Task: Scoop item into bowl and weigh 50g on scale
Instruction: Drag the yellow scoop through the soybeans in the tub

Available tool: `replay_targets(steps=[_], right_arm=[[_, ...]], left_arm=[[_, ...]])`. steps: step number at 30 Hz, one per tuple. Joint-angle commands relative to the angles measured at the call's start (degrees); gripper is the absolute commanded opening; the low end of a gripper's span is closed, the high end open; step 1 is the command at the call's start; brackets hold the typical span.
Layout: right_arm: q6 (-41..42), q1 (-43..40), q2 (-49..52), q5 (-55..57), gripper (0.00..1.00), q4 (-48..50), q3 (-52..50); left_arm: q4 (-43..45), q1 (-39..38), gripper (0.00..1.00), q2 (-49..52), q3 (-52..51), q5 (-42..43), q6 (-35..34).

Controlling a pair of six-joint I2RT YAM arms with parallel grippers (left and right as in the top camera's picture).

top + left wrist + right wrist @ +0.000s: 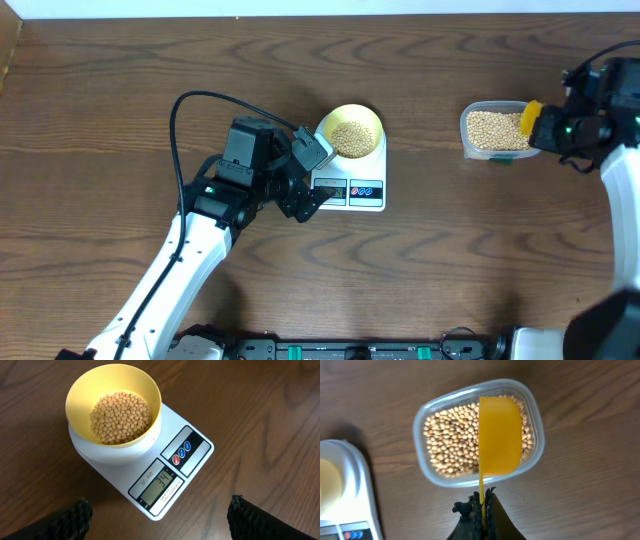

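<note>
The pale yellow bowl (351, 131) (115, 407) stands on the white scale (362, 190) (192, 447), partly filled with tan beans (120, 417). The scale's display (161, 482) shows digits that look like 34. My left gripper (310, 180) (160, 522) hovers open at the scale's display end, touching nothing. To the right, a clear tub (470, 135) (422, 425) holds more beans (452, 440). My right gripper (550, 128) (483, 500) is shut on the thin handle of a yellow scoop (531, 113) (500, 435) held over the tub. No beans show on the scoop.
A black cable (190, 110) loops over the table left of the left arm. The table's far edge runs along the top of the overhead view, and the arms' base rail (350, 350) lies at the front edge.
</note>
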Motion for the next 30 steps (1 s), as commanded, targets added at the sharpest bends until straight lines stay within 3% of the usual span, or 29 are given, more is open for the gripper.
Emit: replay_targets(steps=[1,22,30], right_arm=[[-1.0,0.5,2.4,-0.6,0.01,1.2,0.8],[-3.7,0.9,12.8,-0.4,0.01,5.2,0.8],[-6.6,1.4,12.9,-5.9,0.01,4.5,0.8]], left_arm=[[-0.2,0.3,0.88,-0.2,-0.1,-0.3,0.1],[-0.2,0.3,0.89,-0.2,-0.1,-0.3,0.1],[-0.2,0.3,0.89,-0.2,-0.1,-0.3,0.1]])
